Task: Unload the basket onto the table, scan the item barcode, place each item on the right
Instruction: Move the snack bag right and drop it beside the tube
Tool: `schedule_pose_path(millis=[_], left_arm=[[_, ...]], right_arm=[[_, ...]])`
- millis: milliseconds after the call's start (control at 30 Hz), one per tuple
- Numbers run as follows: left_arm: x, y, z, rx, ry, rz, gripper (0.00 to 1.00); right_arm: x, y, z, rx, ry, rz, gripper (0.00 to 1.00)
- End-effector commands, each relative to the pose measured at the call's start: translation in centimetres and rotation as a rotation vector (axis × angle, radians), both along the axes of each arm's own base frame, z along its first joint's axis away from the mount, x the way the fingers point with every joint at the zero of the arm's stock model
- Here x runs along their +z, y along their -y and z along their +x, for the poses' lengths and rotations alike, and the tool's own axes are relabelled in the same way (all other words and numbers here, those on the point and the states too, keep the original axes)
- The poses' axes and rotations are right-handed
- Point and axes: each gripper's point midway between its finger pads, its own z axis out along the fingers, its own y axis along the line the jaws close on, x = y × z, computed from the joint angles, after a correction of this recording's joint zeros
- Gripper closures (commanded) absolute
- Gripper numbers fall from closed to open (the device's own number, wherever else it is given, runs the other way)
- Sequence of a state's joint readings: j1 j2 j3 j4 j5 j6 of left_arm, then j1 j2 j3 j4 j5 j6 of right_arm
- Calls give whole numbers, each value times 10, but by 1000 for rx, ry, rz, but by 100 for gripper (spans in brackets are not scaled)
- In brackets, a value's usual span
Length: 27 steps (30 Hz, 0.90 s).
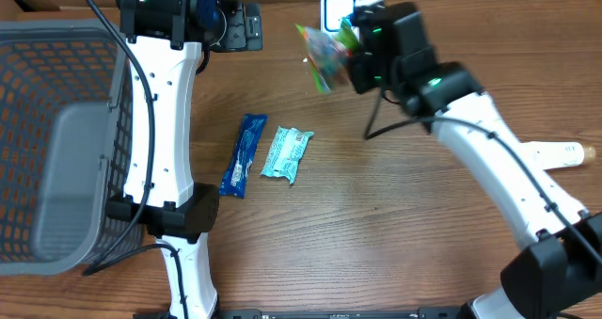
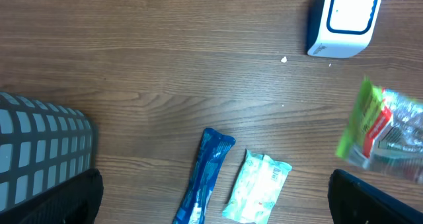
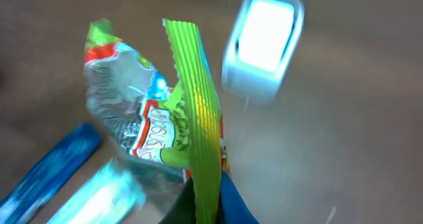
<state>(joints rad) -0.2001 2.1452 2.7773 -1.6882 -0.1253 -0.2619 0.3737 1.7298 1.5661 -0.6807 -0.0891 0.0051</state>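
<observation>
My right gripper (image 1: 356,39) is shut on the green sealed edge of a clear snack bag (image 1: 323,55) with green and red print. It holds the bag in the air just left of the white and blue scanner (image 1: 337,10). In the right wrist view the bag (image 3: 142,118) hangs in front of the lit scanner (image 3: 264,42), with the gripper (image 3: 210,201) pinching its seam. My left gripper (image 1: 240,27) stands open and empty at the back of the table. In its own view the left gripper (image 2: 211,207) is high above two packets, and the bag (image 2: 390,135) shows at the right.
A blue packet (image 1: 244,154) and a pale teal packet (image 1: 286,153) lie side by side mid-table. A grey mesh basket (image 1: 56,131) fills the left side. A white tube (image 1: 560,154) lies at the right edge.
</observation>
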Motion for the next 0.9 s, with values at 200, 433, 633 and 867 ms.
schedule_pose_path(millis=[200,433,633,867], left_arm=[[-1,-6,2,16,1,11,0],[-1,-6,2,16,1,11,0],[-1,-6,2,16,1,11,0],[-1,-6,2,16,1,11,0]], right_arm=[[-11,140,-7,-331,-307,342,96],[-57,272,-23,-773,-394,345,96],[-97,331,-41,-942,-453,382,96],[-104,345,-40,-967,-422,393,57]])
